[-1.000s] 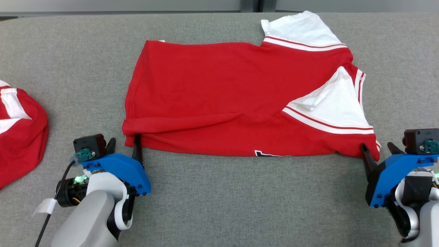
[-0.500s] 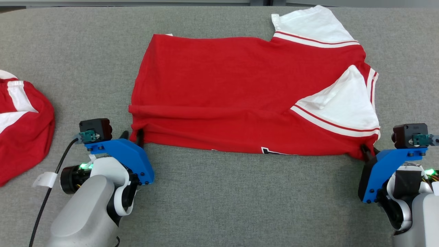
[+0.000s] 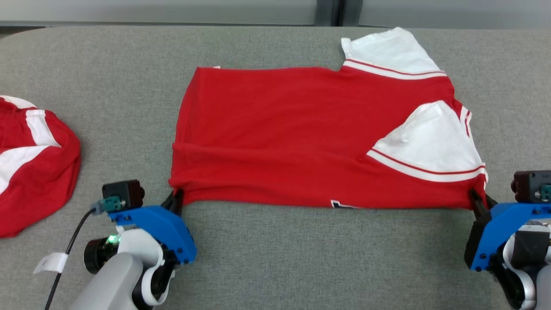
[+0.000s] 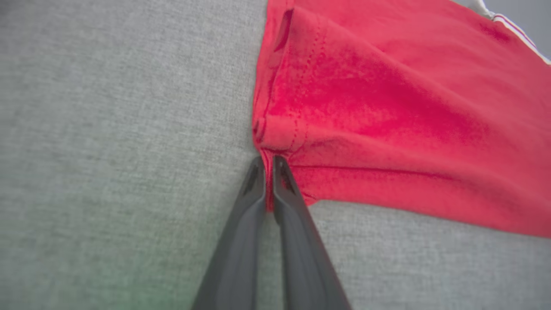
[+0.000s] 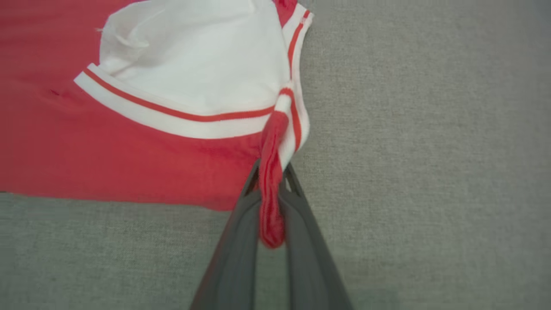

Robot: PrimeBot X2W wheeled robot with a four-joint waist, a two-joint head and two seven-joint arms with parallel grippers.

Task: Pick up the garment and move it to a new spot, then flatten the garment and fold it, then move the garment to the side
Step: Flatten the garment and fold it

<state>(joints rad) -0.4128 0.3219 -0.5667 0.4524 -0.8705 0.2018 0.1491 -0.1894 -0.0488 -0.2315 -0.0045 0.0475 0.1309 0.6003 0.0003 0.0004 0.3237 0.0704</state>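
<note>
Left end effector [image 3: 176, 198] and right end effector [image 3: 478, 199] clamp the garment [image 3: 280, 129], lying left-right, sleeves [image 3: 430, 142] rightward.

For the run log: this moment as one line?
left hand: shut on garment, near-left corner | right hand: shut on near-right corner | garment: lying on table

End effectors [image 3: 176, 198] [image 3: 478, 200] now tight on garment [image 3: 297, 133]
</note>
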